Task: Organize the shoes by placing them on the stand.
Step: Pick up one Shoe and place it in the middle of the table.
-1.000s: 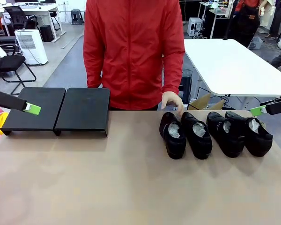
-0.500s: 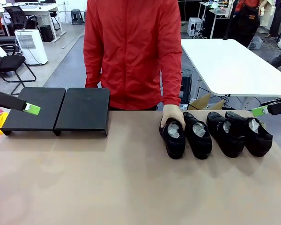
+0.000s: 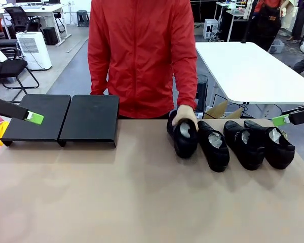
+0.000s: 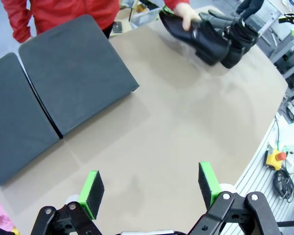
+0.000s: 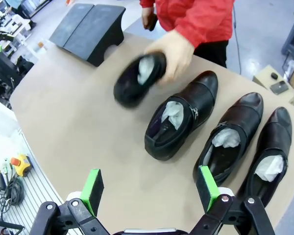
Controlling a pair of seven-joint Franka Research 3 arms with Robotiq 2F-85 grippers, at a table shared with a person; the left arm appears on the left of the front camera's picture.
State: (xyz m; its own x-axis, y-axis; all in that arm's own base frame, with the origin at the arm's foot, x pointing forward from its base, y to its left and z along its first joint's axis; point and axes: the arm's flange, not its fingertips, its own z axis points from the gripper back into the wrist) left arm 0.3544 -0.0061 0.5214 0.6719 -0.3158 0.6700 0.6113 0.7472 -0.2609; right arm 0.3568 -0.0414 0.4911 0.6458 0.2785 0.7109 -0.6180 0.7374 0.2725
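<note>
Leftmost shoe (image 3: 183,140) first: its long axis runs near to far, pointed toe aimed at the person, heel end toward my side of the surface (image 3: 142,202). It's tipped, toe raised and heel lower; I can't tell whether the heel is touching the surface. In the right wrist view it's motion-blurred, with white paper showing in the opening.

The other three shoes (image 3: 243,144) lie flat just beside it in a row on the right half of the surface. They sit close to parallel, toes toward the person's side, paper stuffed in each.

The person's hand (image 3: 184,116) is palm-down over the leftmost shoe's instep, fingers wrapped around the collar, and the red sleeve comes straight down from the far side.

The stand (image 3: 66,119) sits well apart at the far left, two black sections side by side with the long axis running left to right — nothing on it.

Left tool (image 4: 151,186) hangs by the stand's left section, green pads wide apart, nothing between them. Right tool (image 5: 149,187) — also wide and empty — hangs at the right edge near the rightmost shoe's heel.
</note>
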